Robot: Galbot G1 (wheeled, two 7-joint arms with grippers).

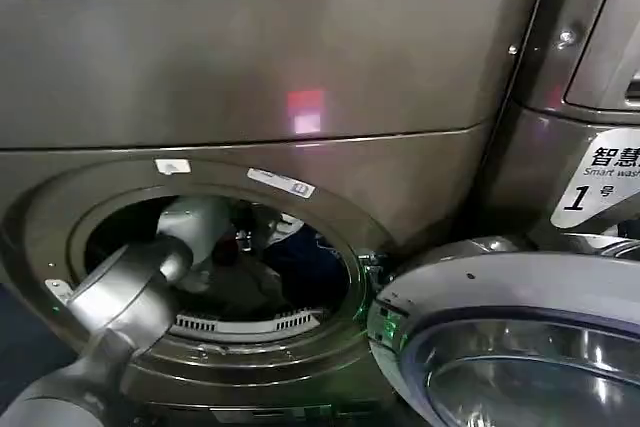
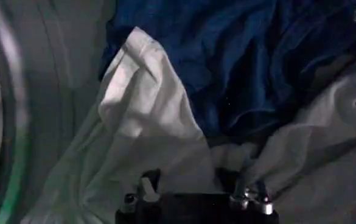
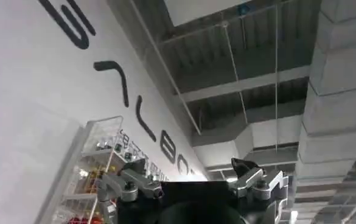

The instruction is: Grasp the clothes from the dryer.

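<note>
The left gripper (image 2: 193, 198), low centre of its wrist view, has its jaws apart over white clothes (image 2: 141, 115) inside the dryer (image 1: 300, 97). Press into the fold, close fully, then withdraw through the porthole.

The right gripper (image 3: 193, 182) idles, jaws apart.

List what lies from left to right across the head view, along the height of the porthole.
Grey left arm reaching into the drum → round porthole of the bronze-grey dryer with dark navy and white clothes inside → open silver-rimmed glass door → white "1" sticker on the machine above that door.
</note>
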